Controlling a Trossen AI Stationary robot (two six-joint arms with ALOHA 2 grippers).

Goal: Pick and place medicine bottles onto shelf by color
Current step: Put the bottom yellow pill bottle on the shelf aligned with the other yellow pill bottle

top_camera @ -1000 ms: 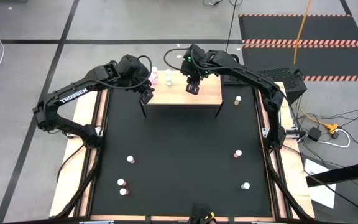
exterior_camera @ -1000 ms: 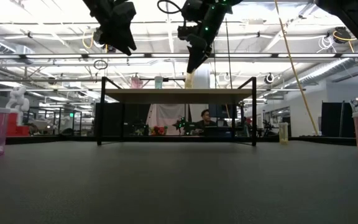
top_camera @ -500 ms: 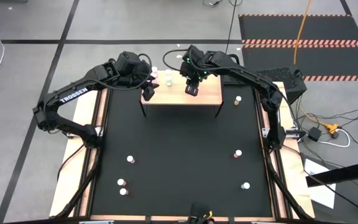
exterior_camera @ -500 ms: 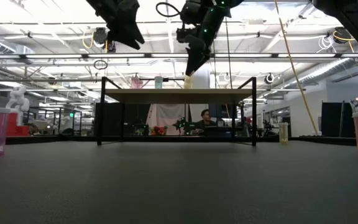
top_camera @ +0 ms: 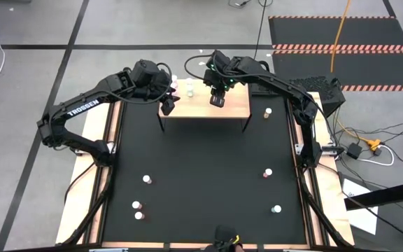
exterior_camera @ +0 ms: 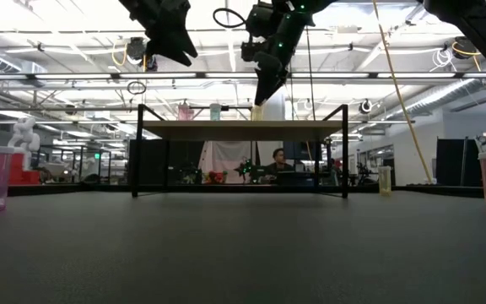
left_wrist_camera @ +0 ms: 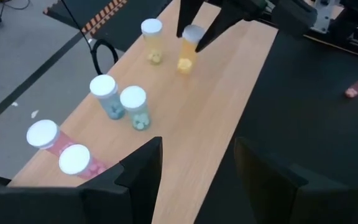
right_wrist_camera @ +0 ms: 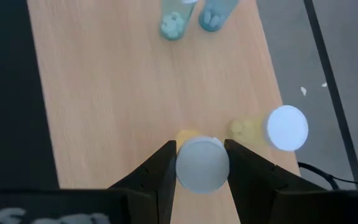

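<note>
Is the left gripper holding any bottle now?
No, the left gripper is open and empty above the shelf, with its bottles standing apart from the fingers.

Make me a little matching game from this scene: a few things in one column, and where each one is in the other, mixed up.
Things:
1. orange bottle
2. two pink bottles
3. left gripper
4. pink bottle on the black mat

Places:
A. on the right side of the table, off the shelf
B. between the right gripper's fingers, over the shelf
C. open and empty, at the shelf's left end
D. standing together at the shelf's left end

Pairs: 1-B, 2-D, 3-C, 4-A
</note>
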